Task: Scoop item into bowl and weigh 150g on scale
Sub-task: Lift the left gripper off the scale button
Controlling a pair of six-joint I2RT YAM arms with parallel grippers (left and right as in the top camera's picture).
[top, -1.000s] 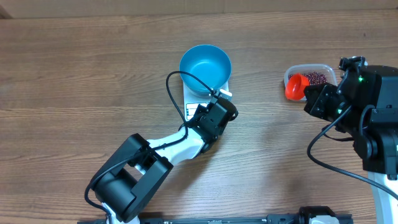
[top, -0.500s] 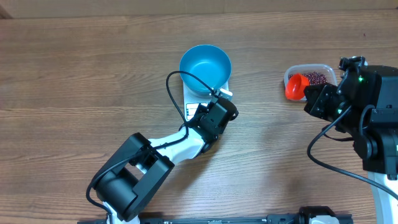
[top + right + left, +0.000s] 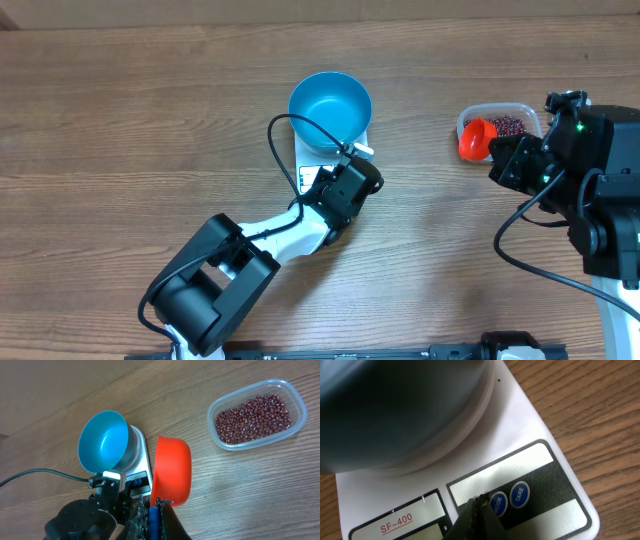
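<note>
We see the white scale (image 3: pixel 308 176) near the middle of the wooden table (image 3: pixel 120 120), with the blue bowl (image 3: pixel 330 100) sitting on its round platform at the back. The inside of the bowl shows only bare blue. The left gripper (image 3: pixel 479 510) is at the scale's front panel, its fingers pinched together with nothing between them. The tip is just left of the MODE button (image 3: pixel 498 503), 1 of 2 round blue buttons there, though we cannot tell whether it touches the panel. Well to the right of the scale sits a clear plastic tub (image 3: pixel 528 108), and the red beans (image 3: pixel 252 417) lie in it as a loose layer. The right gripper (image 3: pixel 155 510), on that same side of the scale, is clenched on the lower end of the orange scoop (image 3: pixel 172 475). The scoop is raised off the table near the tub, and we cannot tell whether it carries any beans.
</note>
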